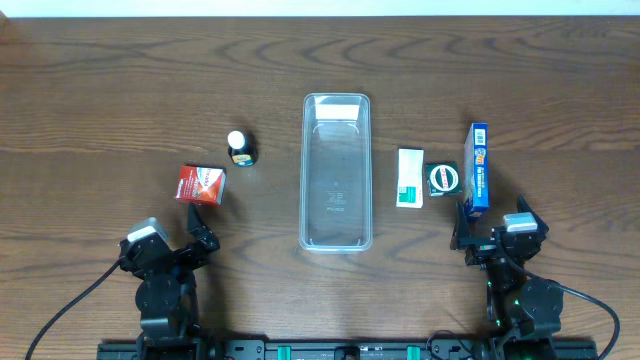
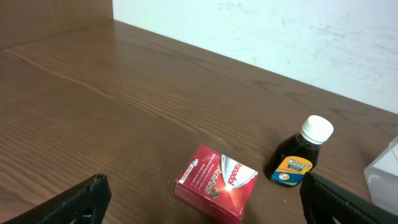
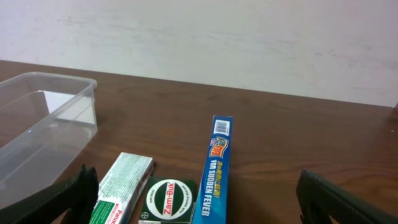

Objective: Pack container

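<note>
The clear plastic container [image 1: 336, 172] lies empty at the table's middle; its corner shows in the right wrist view [image 3: 46, 118]. A red Panadol box [image 1: 201, 184] [image 2: 216, 182] and a small dark bottle with a white cap [image 1: 241, 149] [image 2: 300, 153] lie to its left. A white-green box [image 1: 410, 178] [image 3: 122, 190], a green Zam-Buk box [image 1: 443, 178] [image 3: 169, 199] and a long blue box on edge [image 1: 478, 170] [image 3: 214, 169] lie to its right. My left gripper [image 1: 197, 240] [image 2: 205, 208] is open and empty just before the red box. My right gripper [image 1: 490, 240] [image 3: 199, 208] is open and empty just before the blue box.
The dark wooden table [image 1: 120, 90] runs to a white wall at the back [image 3: 217, 37]. Both arm bases sit at the front edge with cables trailing [image 1: 70, 300].
</note>
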